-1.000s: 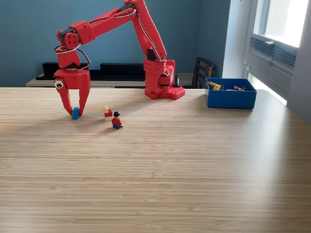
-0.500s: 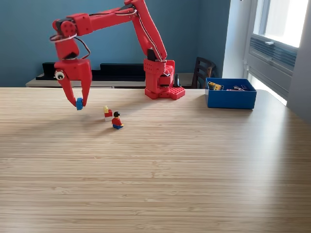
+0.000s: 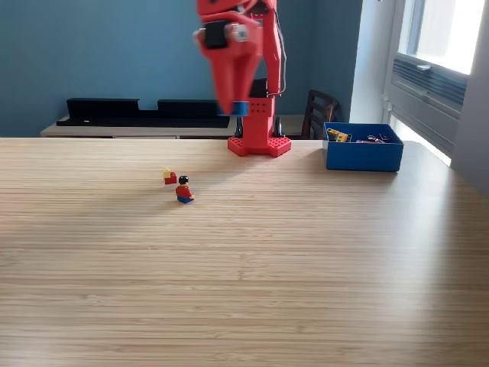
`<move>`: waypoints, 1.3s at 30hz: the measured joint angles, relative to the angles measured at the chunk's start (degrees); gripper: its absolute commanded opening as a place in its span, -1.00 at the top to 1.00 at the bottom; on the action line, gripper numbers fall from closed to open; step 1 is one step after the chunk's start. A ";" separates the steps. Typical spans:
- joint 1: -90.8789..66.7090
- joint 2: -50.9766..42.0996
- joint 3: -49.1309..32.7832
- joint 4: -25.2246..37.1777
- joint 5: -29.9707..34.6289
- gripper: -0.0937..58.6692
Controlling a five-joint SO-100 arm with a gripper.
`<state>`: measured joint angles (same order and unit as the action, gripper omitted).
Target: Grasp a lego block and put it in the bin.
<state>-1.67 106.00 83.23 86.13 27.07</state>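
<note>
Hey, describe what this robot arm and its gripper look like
The arm is bright red plastic throughout, with blocky segments and a studded red base on the table. A thin dark cable runs alongside it. The gripper is red too, tapering downward, blurred here.

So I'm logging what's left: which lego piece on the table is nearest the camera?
The minifigure, with black hair, red torso and blue legs. It stands just in front of the small red and yellow piece.

Red arm [image 3: 256, 92] and red hand [image 3: 233, 105], a small blue block [image 3: 240, 108] at its tip. The bin [image 3: 363, 155] is bright blue. The worktop [image 3: 244, 267] shows pale striped wood grain. A figure [image 3: 184, 190] wears red and blue; beside it a red-and-yellow piece [image 3: 169, 177]
</note>
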 measured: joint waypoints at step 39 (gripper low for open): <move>-71.19 2.02 20.65 0.00 -22.06 0.99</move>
<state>-72.86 108.02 103.89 86.13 5.01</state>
